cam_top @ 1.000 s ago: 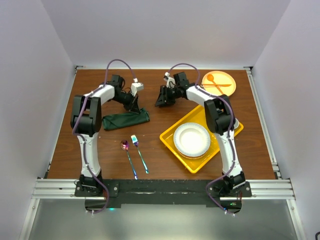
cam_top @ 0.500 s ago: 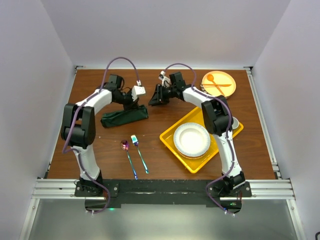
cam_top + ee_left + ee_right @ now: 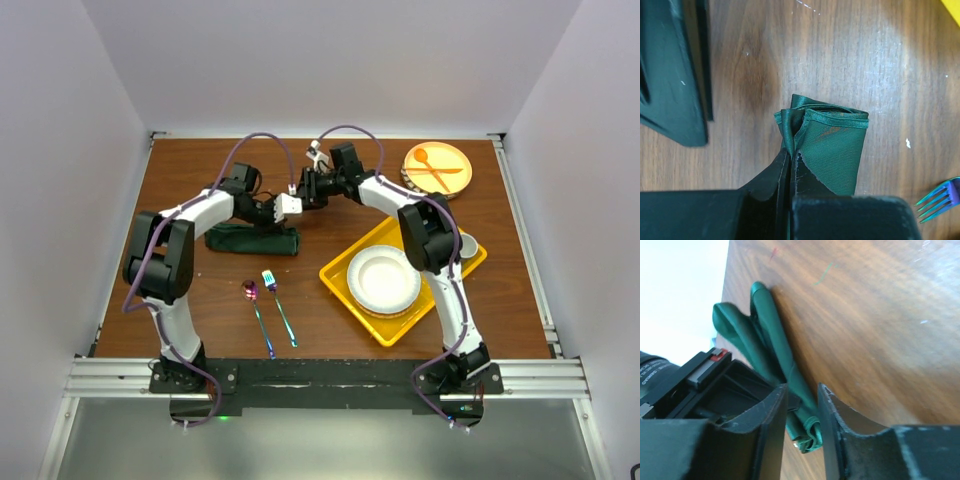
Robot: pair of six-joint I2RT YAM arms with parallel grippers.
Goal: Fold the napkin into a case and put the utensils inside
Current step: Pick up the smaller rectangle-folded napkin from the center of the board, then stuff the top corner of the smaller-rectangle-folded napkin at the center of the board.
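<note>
utensils lie well nearward of both jaws, unloaded. the napkin, a bunched strip, is clamped by one edge in the left gripper. right gripper jaws stand apart near its end. risk: the thin pinch slips and the fold collapses.

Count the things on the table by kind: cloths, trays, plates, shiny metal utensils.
Dark green cloth napkin: 1
Yellow rectangular tray: 1
Round plates: 2, white plate and orange plate
Iridescent metal utensils: 2, spoon and fork
Total: 6
</note>
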